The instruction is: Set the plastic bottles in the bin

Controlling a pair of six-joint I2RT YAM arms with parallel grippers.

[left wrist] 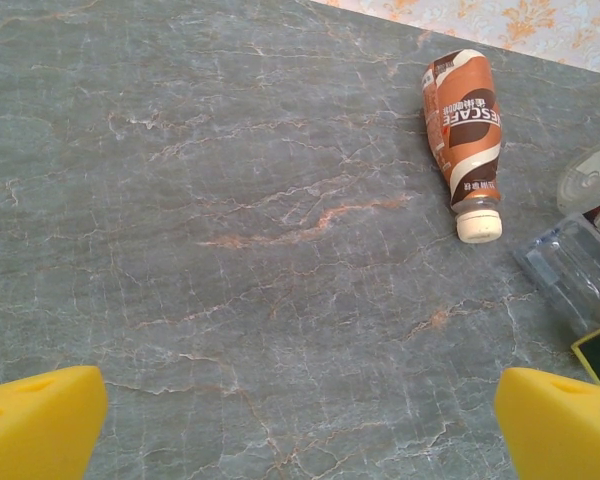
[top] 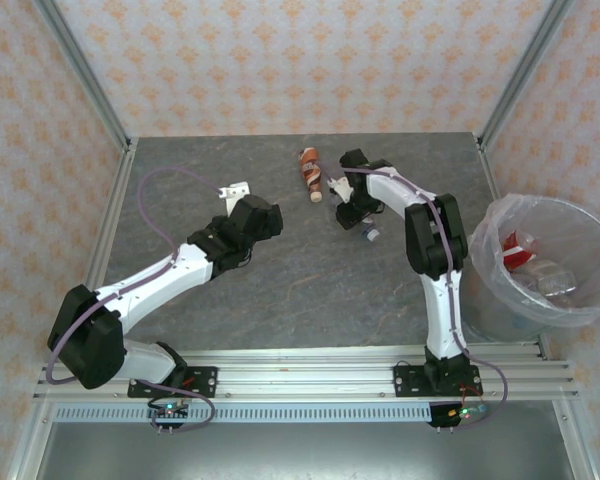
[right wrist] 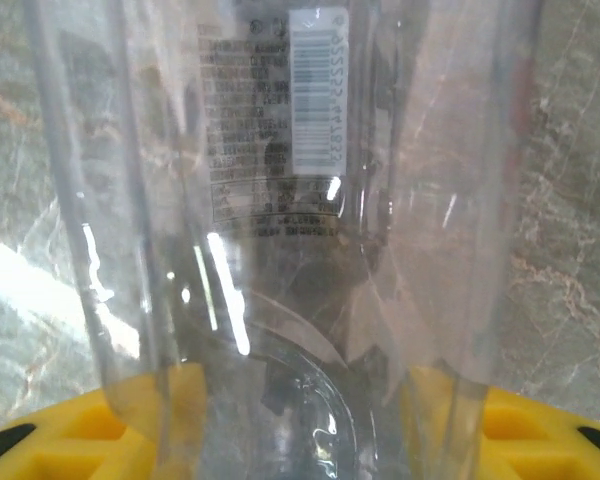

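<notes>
Toward the right edge of the overhead frame: bin [top: 487, 235], bag-lined, several bottles inside already, parked beside the right arm for a short carry. Upper centre of the table [top: 280, 280]: right gripper [right wrist: 300, 440] low over a clear bottle [right wrist: 280, 200], yellow fingers pressed against both its sides, apparently clamped for the lift. Left of centre: left gripper [left wrist: 300, 425] hovering with fingers spread wide, nothing between them, seemingly waiting. Between the two, near the back edge: brown bottle [top: 311, 174] lying flat, cap toward the arms, untouched, likely next.
</notes>
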